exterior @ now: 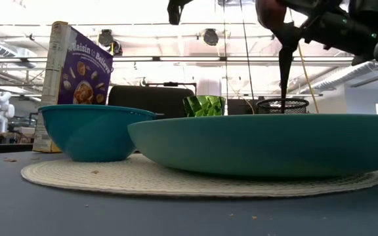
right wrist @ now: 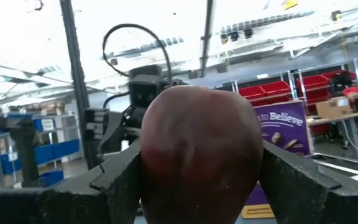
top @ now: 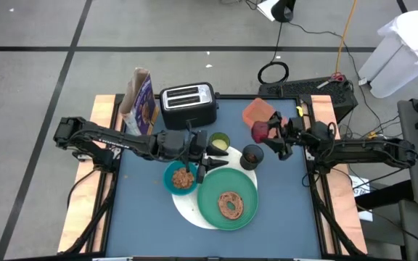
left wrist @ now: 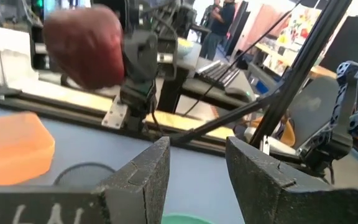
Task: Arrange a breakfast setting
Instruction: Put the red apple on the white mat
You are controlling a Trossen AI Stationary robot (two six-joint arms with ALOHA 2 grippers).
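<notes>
Carrying dark-red fruit (right wrist: 197,155), clamped between fingers of right gripper (top: 268,132), aloft near orange tray (top: 258,111) and just beside small black cup (top: 252,155).

Waiting with left gripper (top: 203,156), fingers parted and empty, above and just right of blue bowl (top: 181,177).

Advising: keeping grip firm, travelling high over the cup rim (easily toppled), holding fruit up for left gripper to grasp, and only then releasing.

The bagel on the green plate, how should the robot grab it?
Probably from straight above: the bagel lies flat in the green plate, whose raised rim blocks the sides. Pinch one side of the ring, one finger in the hole, one outside.
</notes>
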